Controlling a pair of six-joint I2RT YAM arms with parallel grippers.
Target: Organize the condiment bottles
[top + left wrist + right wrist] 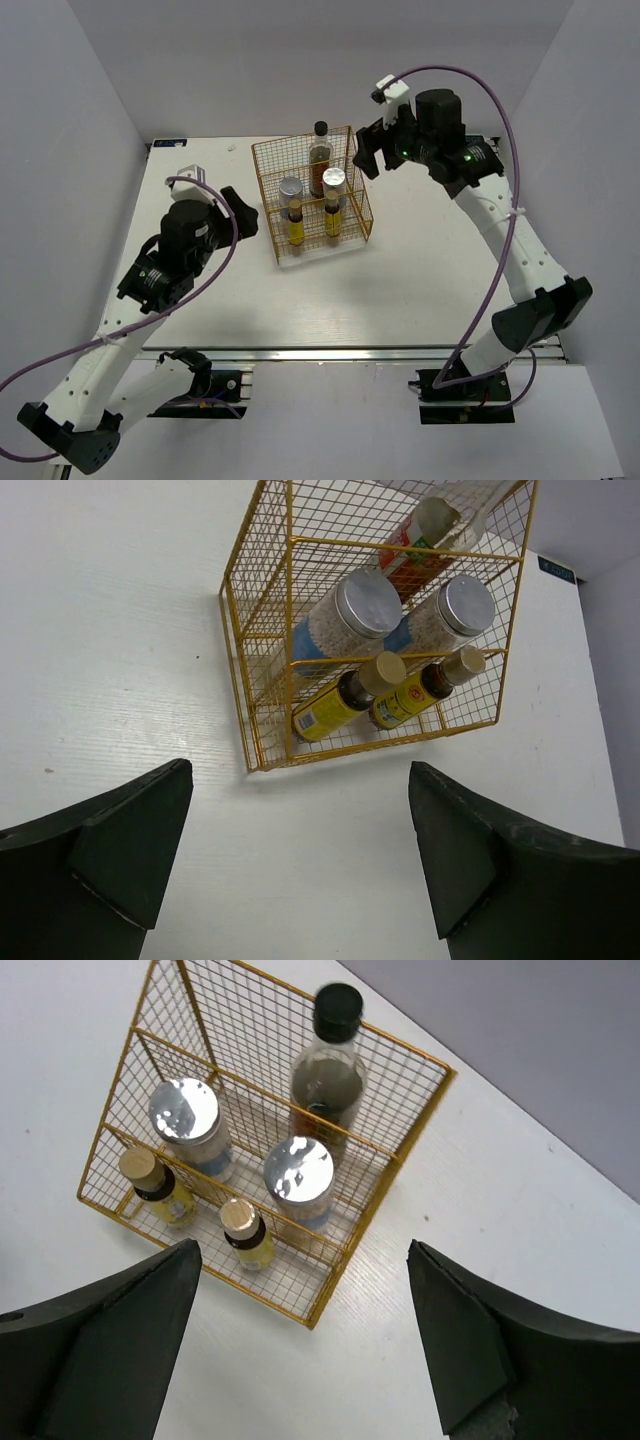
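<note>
The left hand (245, 213) and right hand (368, 148) are hovering open and empty on either side of the gold wire rack (265, 175) holding the condiment bottles (320, 157).

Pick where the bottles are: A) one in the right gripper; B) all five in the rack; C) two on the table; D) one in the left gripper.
B: the tall bottle, white bottles and small bottles all stand inside the rack; the left gripper and right gripper are open, empty.

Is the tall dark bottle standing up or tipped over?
Standing up: the bottle has its cap on top, in the rack.
</note>
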